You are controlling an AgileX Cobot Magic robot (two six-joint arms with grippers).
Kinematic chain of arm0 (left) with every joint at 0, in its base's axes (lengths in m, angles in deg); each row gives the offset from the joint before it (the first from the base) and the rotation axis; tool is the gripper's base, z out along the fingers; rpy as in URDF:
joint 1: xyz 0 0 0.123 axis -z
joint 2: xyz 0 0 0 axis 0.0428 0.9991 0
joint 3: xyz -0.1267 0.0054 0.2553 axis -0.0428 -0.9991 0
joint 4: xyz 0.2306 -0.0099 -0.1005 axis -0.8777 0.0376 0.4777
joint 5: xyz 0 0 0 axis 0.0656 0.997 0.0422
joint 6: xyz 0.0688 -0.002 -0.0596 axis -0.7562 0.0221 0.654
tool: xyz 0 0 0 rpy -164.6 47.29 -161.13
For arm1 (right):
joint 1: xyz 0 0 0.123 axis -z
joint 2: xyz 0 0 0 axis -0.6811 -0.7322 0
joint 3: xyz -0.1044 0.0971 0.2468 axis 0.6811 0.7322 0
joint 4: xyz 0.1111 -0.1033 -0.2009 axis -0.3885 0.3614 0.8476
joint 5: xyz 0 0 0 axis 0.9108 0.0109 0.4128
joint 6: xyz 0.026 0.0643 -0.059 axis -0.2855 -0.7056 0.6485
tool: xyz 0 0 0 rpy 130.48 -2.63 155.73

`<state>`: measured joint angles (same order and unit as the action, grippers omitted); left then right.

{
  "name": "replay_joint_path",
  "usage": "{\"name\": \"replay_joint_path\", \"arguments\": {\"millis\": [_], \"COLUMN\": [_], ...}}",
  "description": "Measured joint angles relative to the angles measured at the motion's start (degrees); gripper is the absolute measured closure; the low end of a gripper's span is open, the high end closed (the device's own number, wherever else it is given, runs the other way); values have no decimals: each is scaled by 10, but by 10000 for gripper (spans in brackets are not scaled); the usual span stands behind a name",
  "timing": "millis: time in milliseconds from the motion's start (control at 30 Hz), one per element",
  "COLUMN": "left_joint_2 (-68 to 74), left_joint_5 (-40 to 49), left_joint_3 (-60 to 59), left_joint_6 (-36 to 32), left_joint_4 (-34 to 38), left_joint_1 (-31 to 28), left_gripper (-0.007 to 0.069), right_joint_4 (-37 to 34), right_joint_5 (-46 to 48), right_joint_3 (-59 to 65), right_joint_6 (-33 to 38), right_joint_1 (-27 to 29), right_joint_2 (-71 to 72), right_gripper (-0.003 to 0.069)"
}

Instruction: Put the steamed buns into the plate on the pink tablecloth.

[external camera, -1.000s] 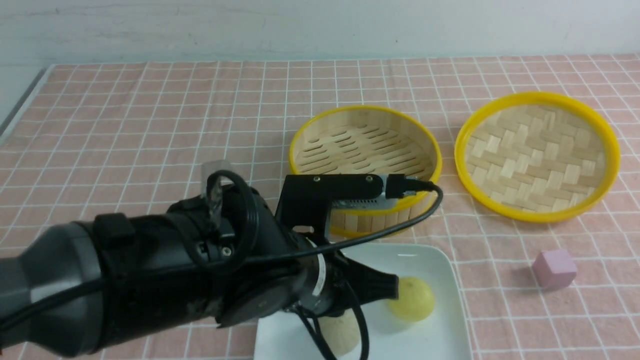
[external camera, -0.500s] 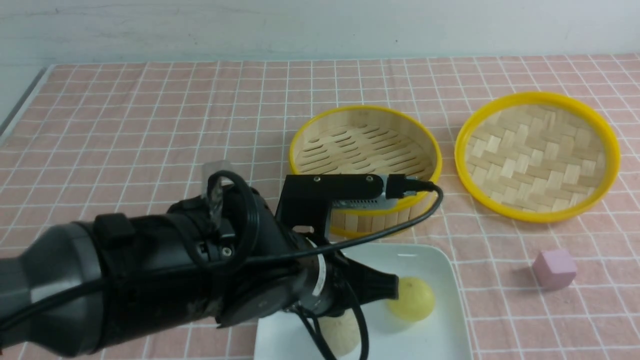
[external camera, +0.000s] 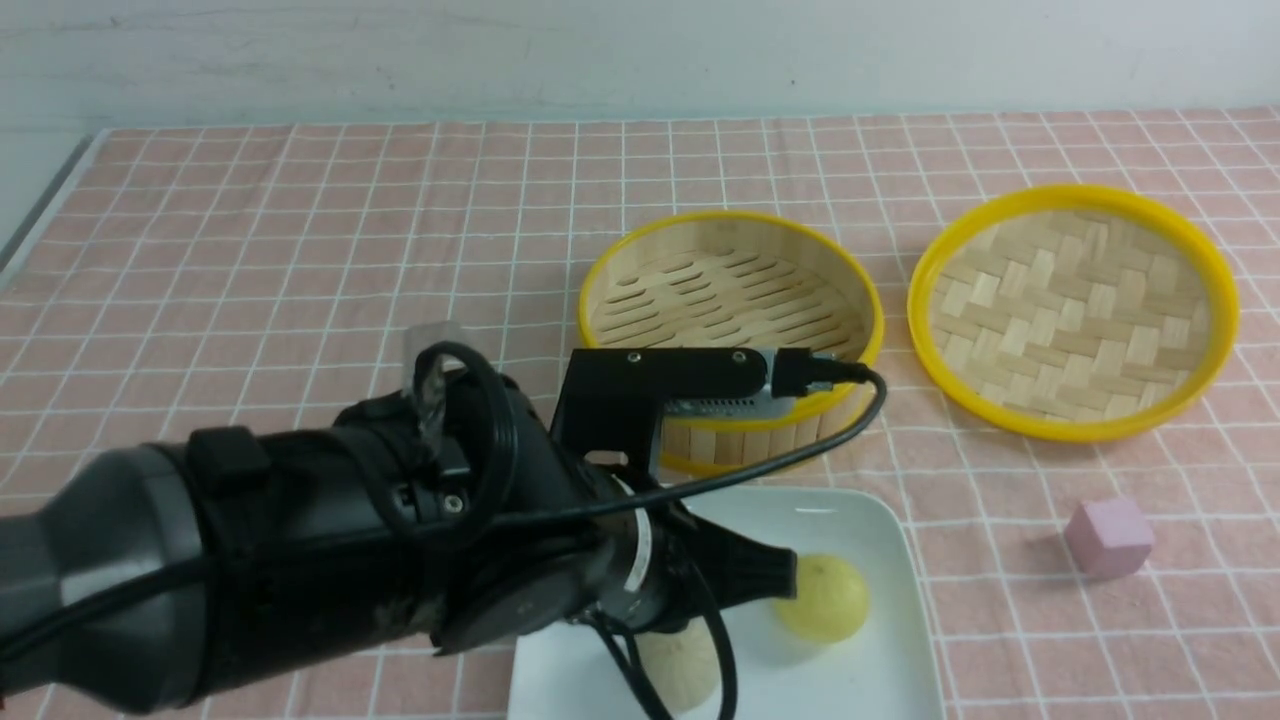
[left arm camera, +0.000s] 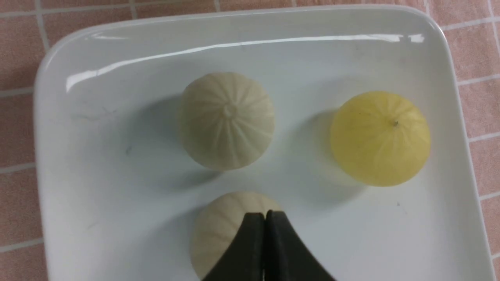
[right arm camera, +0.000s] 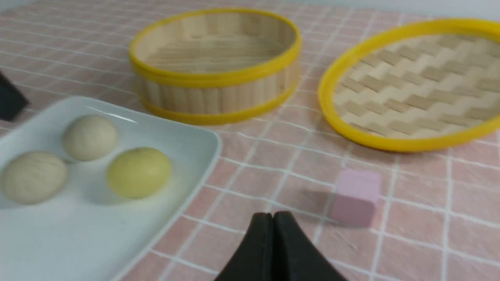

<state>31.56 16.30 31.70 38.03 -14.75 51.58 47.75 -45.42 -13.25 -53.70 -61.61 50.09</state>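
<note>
The white square plate (external camera: 885, 540) lies on the pink tablecloth (external camera: 300, 230) at the front. All three steamed buns lie in it: a beige one (left arm camera: 226, 121), a yellow one (left arm camera: 379, 138) and a second beige one (left arm camera: 218, 230). My left gripper (left arm camera: 265, 216) is shut and empty, just above the second beige bun. In the front view the left arm hides much of the plate; the yellow bun (external camera: 825, 598) and one beige bun (external camera: 680, 672) show. My right gripper (right arm camera: 272, 217) is shut and empty above the cloth, between the plate (right arm camera: 78, 242) and the pink cube.
An empty bamboo steamer basket (external camera: 730, 300) stands behind the plate. Its woven lid (external camera: 1075, 310) lies upturned at the right. A small pink cube (external camera: 1108, 537) sits on the cloth right of the plate. The table's left edge (external camera: 45, 215) shows at the far left.
</note>
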Motion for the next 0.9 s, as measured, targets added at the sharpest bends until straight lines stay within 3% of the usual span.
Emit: {"name": "replay_joint_path", "arguments": {"millis": [167, 267, 500, 633, 767, 900], "left_joint_2": [-21, -75, -222, -312, -427, -522], "left_joint_5": [31, 108, 271, 322, 313, 199], "left_joint_3": [9, 40, 76, 61, -7, -101], "left_joint_6": [0, -12, -92, -119, -132, -113], "left_joint_4": [-7, -41, -85, -85, -84, -85], "left_joint_1": [0, 0, 0, 0, 0, 0], "left_gripper": [603, 602, 602, 602, 602, 602], "right_joint_4": [19, 33, 42, 42, 42, 42], "right_joint_5": [9, 16, 18, 19, 19, 19], "right_joint_3": [33, 33, 32, 32, 32, 32], "right_joint_6": [0, 0, 0, 0, 0, 0], "right_joint_1": [72, 118, 138, 138, 138, 138], "right_joint_2": [26, 26, 27, 27, 27, 27], "right_gripper": [653, 648, 643, 643, 643, 641]}}
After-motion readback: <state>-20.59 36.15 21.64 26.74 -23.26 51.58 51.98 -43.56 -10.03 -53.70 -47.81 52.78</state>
